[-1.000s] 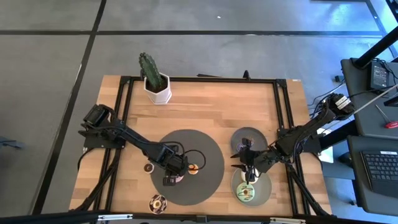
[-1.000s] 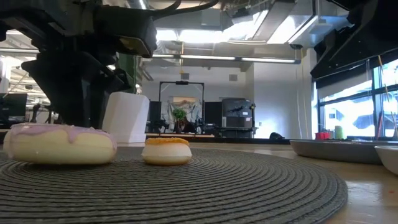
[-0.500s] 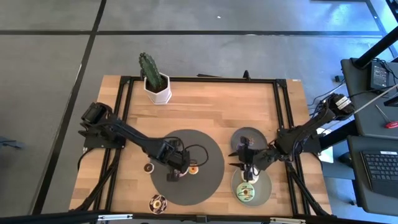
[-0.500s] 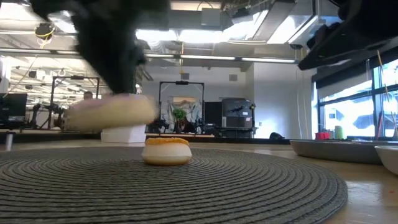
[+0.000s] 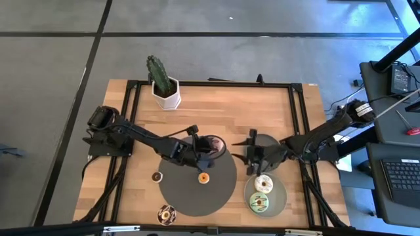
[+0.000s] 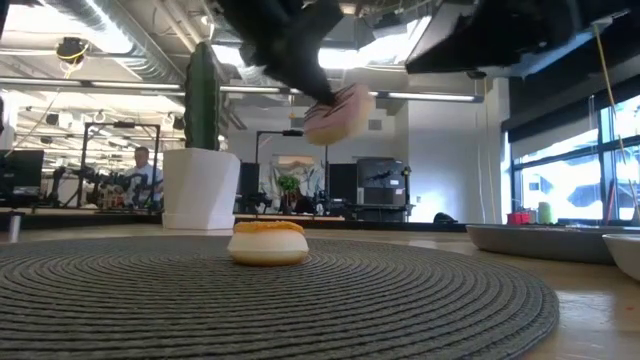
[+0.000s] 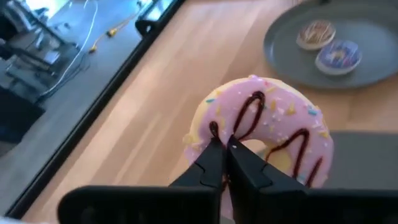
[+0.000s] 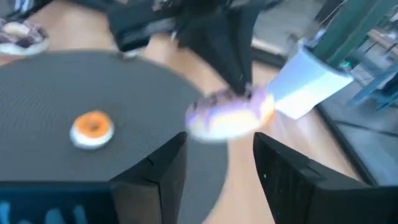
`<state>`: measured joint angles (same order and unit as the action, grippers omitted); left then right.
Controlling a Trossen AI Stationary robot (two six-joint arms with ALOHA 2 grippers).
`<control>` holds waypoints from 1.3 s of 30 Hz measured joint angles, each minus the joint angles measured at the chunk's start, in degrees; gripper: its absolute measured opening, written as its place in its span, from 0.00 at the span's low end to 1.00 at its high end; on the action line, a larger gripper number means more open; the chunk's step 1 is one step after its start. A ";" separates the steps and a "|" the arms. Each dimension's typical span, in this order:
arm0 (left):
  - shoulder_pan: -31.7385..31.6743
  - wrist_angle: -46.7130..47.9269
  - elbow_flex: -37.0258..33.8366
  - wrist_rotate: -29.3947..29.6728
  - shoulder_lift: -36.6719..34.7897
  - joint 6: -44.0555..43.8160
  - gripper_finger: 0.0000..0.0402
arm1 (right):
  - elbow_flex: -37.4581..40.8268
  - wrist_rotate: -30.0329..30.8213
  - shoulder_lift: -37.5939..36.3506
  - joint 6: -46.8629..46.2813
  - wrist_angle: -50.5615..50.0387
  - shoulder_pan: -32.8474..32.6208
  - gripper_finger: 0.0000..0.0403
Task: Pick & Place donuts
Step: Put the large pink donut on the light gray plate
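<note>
**Inspector A:** Where the table's left side was concerned, what lay there?

**Inspector B:** A small brown mini donut (image 5: pixel 156 176) sat on the bare wood beside the dark round mat (image 5: pixel 184 196), and a chocolate-iced donut (image 5: pixel 165 213) lay near the front edge. A potted cactus (image 5: pixel 161 82) stood at the back.

**Inspector A:** And the left gripper?

**Inspector B:** The left gripper (image 5: pixel 209 145) was over the mat's far edge, its fingers (image 7: pixel 211 165) pinched together on the rim of a pink-iced donut (image 7: pixel 264 134). The low view showed that donut (image 6: pixel 337 112) lifted clear of the mat and tilted. An orange mini donut (image 5: pixel 203 177) rested on the mat below.

**Inspector A:** Further right?

**Inspector B:** The right gripper (image 5: pixel 252 156) hung at the left edge of the rear grey plate (image 5: pixel 268 141), its fingers (image 8: pixel 283 168) spread apart and gripping nothing. On the front grey plate (image 5: pixel 281 196) lay a cream donut (image 5: pixel 264 183) and a pale green donut (image 5: pixel 259 200), touching.
</note>
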<state>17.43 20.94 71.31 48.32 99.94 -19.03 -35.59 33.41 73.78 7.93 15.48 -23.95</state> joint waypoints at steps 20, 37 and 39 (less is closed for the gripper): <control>-1.47 -8.01 0.00 6.16 0.00 6.34 0.01 | -0.02 1.48 6.60 10.95 13.25 6.12 0.52; -0.96 -9.59 0.00 6.20 0.00 6.34 0.01 | -0.02 3.02 8.17 8.73 16.84 6.60 0.50; -0.94 -9.62 0.00 6.18 0.00 6.34 0.02 | -0.02 2.99 8.17 7.57 16.90 6.60 0.46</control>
<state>16.49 11.32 71.31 54.50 99.94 -12.69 -35.62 36.40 81.95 15.50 32.37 -17.34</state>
